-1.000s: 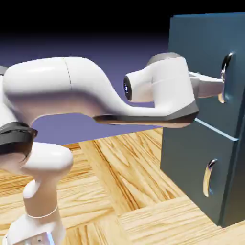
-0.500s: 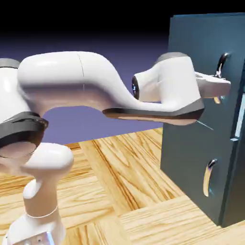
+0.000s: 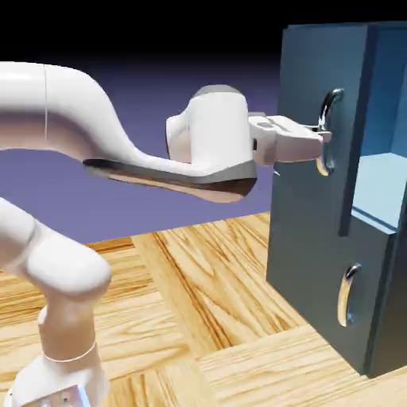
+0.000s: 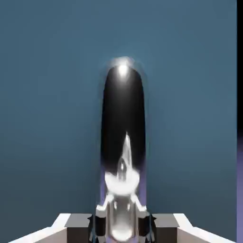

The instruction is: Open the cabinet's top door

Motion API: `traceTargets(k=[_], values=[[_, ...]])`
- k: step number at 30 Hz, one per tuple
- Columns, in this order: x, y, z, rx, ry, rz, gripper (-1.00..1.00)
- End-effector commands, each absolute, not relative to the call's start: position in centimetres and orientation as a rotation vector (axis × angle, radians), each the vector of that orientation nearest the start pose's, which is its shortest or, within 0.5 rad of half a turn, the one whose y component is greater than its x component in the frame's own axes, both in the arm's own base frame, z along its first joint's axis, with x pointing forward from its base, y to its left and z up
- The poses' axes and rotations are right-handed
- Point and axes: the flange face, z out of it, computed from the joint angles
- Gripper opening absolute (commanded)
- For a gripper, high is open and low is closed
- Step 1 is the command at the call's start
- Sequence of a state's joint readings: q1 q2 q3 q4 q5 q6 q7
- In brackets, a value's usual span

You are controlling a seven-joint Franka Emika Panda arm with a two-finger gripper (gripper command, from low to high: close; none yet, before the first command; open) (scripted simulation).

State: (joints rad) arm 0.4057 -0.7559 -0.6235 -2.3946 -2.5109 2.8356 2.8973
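The dark teal cabinet (image 3: 318, 262) stands at the exterior view's right. Its top door (image 3: 306, 87) is swung out from the cabinet body, and a pale blue interior (image 3: 380, 187) shows behind it. My gripper (image 3: 322, 137) is shut on the top door's curved chrome handle (image 3: 327, 119). In the hand view the handle (image 4: 123, 137) runs up the middle as a tall shiny bar against the teal door panel (image 4: 47, 118), gripped between my grey fingertips (image 4: 97, 220) at the bottom edge.
The shorter lower door (image 3: 330, 294) with its small chrome handle (image 3: 346, 296) is closed. The cabinet rests on a wooden table (image 3: 199, 318). My white arm (image 3: 71, 119) reaches across from the left.
My gripper closed on the top door's handle and pulled back to the left. The top door has swung out with it, exposing the cabinet's inside.
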Motion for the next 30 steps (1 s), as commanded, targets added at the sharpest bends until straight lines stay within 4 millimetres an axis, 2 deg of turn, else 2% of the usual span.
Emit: traceTargets(k=[1,4,11,19,30], values=[[37.4,-10.0,57.8,-1.724,1.022,-1.942,-1.00],[36.1,-8.8,57.8,-1.714,1.070,-1.969,-1.00],[32.1,-5.0,57.8,-1.681,1.218,-2.050,-1.00],[28.6,-0.5,57.8,-1.638,1.375,-2.131,-1.00],[24.6,7.3,57.8,-1.550,1.624,-2.245,-1.00]])
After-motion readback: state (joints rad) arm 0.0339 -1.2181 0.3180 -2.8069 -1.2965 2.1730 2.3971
